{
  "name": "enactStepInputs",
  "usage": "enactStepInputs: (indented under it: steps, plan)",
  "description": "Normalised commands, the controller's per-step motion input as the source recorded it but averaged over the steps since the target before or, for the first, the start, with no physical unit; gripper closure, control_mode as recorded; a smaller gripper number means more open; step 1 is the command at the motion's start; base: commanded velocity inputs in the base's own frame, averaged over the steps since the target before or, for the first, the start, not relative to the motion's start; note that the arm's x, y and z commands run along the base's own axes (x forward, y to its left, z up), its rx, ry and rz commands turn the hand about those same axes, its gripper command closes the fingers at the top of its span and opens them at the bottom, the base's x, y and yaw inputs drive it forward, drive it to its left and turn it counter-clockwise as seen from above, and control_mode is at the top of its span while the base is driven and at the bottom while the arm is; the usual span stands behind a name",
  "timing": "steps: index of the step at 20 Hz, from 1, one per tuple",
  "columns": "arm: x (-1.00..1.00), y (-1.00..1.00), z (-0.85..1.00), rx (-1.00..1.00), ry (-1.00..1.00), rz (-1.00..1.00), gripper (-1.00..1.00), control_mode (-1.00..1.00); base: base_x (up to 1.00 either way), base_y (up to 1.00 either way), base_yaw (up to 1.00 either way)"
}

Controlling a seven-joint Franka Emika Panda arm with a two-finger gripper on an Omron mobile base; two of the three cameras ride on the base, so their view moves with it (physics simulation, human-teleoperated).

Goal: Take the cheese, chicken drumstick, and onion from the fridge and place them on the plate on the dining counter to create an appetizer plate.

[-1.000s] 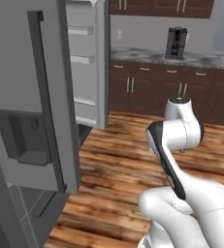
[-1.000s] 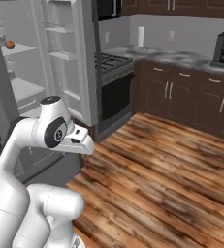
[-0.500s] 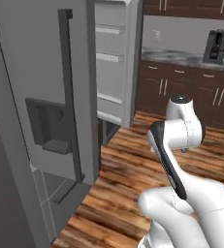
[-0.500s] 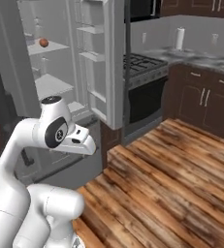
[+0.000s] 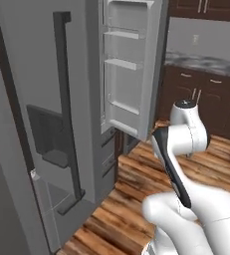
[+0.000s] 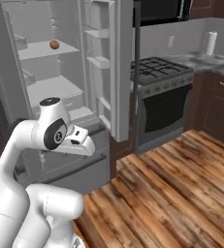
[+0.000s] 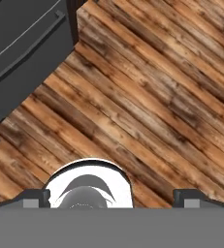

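Fridge open, arm not reaching in yet

The gripper (image 7: 111,196) is hanging wide open and holding nothing, pointing down at the wooden floor (image 7: 157,97) — swinging up, it could be bumping the open fridge (image 6: 50,92) door or shelves; the onion (image 6: 54,44) is looking like a small brown-orange ball, sitting alone on an upper shelf inside

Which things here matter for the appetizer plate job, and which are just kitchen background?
Job:
- fridge, doors open
- onion on an upper fridge shelf
- gripper, fingers apart, empty, over the floor

Background:
- stove
- paper towel roll
- dark cabinets
- wood floor
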Motion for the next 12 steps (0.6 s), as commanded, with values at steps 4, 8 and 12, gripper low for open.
enactStepInputs:
  steps: [4,8,12]
  plan:
    - [0.00,0.00,0.00,0.00,0.00,0.00,-1.00,1.00,0.54,-0.04,0.32]
    - [0.00,0.00,0.00,0.00,0.00,0.00,-1.00,1.00,0.32,0.00,0.38]
    - [0.00,0.00,0.00,0.00,0.00,0.00,-1.00,1.00,0.41,-0.04,0.42]
